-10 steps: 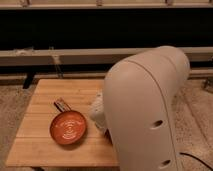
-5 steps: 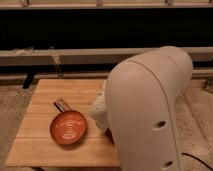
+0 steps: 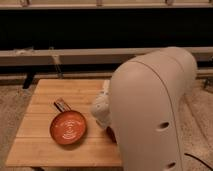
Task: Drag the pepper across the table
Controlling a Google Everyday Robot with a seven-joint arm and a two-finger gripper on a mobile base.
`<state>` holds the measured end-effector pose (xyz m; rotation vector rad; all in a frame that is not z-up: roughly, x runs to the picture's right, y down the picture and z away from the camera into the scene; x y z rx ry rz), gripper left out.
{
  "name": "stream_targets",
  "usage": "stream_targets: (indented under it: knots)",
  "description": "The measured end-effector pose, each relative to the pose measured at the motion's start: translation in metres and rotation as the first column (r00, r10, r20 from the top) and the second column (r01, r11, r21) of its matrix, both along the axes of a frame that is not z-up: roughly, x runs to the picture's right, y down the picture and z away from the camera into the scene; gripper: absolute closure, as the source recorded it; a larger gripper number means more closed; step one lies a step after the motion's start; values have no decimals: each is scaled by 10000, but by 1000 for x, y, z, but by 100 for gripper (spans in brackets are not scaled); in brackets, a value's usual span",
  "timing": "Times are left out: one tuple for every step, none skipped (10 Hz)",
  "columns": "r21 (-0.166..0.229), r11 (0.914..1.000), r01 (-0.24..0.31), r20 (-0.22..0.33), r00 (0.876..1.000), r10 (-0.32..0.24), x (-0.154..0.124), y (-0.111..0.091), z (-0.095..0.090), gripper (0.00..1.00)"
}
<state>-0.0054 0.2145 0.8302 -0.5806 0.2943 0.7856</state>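
The table (image 3: 45, 142) of light wooden planks fills the lower left. My large white arm (image 3: 155, 110) covers the table's right part. At the arm's left edge a pale lumpy form, the gripper (image 3: 101, 112), sits low over the table just right of the pan. A small dark red patch (image 3: 111, 134) shows under the arm's edge below the gripper. It may be the pepper, and most of it is hidden.
A round orange-red pan (image 3: 69, 128) with a white swirl lies on the table's middle left, its dark handle (image 3: 60, 104) pointing to the back left. A low ledge and dark wall (image 3: 75, 55) run behind the table. Speckled floor surrounds it.
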Motion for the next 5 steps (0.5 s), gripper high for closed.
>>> stream_targets:
  knots:
    - [11,10000,32,80,10000,-32,-5,-4,1,97]
    - [26,10000,61,153,9999,-61,-10,-7,3,97]
    - [31,9999,114,262,9996,-114,-17,-9,3,97]
    - [43,9999,123,283,9995,-124,-15,-10,3,97]
    - [66,9999,103,334,9994,-105,-15,-13,4,97]
